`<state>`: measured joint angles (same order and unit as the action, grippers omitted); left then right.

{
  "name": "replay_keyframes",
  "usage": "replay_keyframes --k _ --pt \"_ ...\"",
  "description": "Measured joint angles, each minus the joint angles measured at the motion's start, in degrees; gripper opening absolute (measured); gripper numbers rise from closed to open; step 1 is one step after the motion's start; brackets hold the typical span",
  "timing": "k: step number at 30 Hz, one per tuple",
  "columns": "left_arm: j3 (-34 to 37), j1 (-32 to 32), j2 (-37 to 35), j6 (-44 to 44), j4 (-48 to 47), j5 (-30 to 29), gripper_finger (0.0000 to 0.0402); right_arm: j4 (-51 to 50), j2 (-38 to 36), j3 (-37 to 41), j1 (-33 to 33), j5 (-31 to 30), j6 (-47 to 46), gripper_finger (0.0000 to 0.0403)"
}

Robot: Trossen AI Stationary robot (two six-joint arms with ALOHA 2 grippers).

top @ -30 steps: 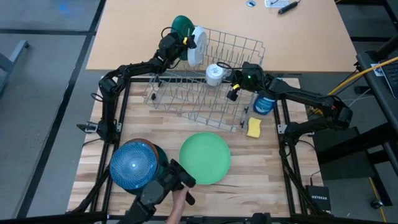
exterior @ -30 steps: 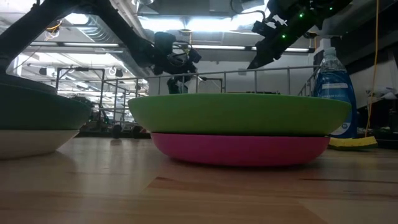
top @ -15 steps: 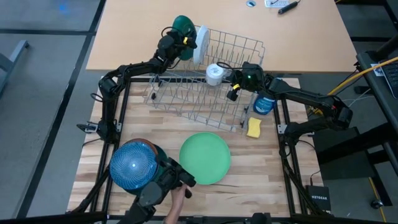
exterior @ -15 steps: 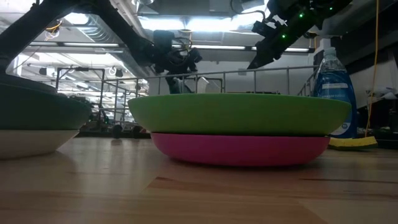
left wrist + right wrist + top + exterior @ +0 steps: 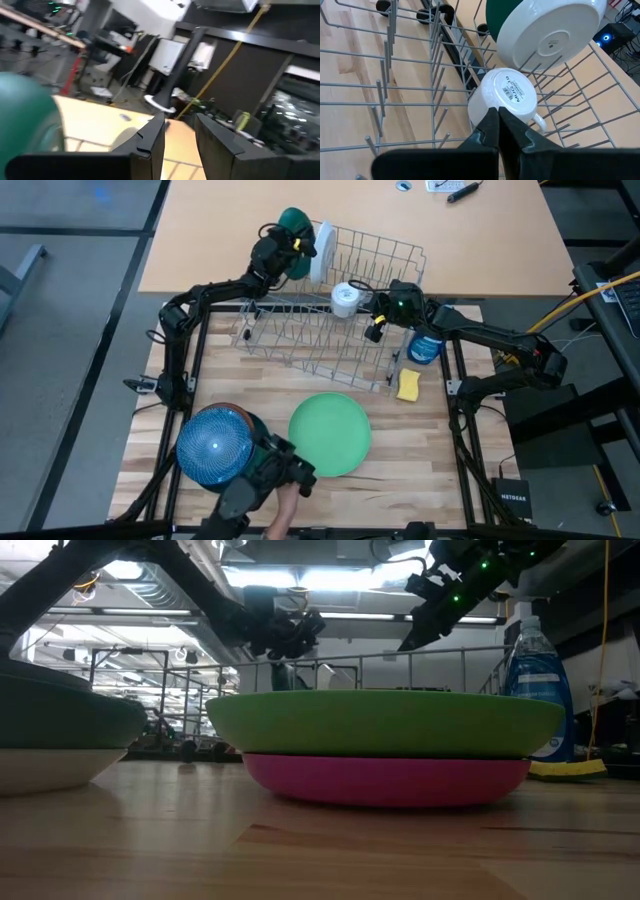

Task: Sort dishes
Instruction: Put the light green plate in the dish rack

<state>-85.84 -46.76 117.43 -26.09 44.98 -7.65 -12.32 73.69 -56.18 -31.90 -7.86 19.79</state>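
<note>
A wire dish rack (image 5: 330, 330) stands at the table's far middle. At its far left corner a white bowl (image 5: 321, 240) stands on edge against a dark green dish (image 5: 293, 220); both show in the right wrist view (image 5: 550, 30) (image 5: 492, 15). My left gripper (image 5: 292, 248) is beside them, its fingers (image 5: 150, 140) a little apart with nothing between them. A white mug (image 5: 510, 95) sits upside down in the rack. My right gripper (image 5: 498, 122) is shut just right of the mug (image 5: 345, 298). My left gripper stands close against the white bowl and the dark green dish (image 5: 25, 120). I cannot tell whether a finger touches either: the high view shows them too close together and the wrist view looks past them.
A light green plate (image 5: 330, 433) lies on a pink one (image 5: 385, 780) at the near middle. A blue bowl (image 5: 213, 445) tops a stack at the near left. A blue soap bottle (image 5: 425, 348) and a yellow sponge (image 5: 408, 385) are right of the rack.
My left gripper has risen a little. The white bowl beside it has turned more edge-on in the high view and shifted toward the far edge. My right arm has kept still.
</note>
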Motion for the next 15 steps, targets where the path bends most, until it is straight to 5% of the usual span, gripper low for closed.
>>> replay_keyframes --k 12,15 --pt "0.0 2.9 0.0 0.0 13.8 17.2 0.0095 -1.7 0.0 0.0 0.1 0.2 -1.4 0.0001" --pt "0.0 3.8 0.0 -0.1 15.8 23.1 0.0095 -2.4 0.0 0.0 0.1 5.0 -1.4 0.0001"
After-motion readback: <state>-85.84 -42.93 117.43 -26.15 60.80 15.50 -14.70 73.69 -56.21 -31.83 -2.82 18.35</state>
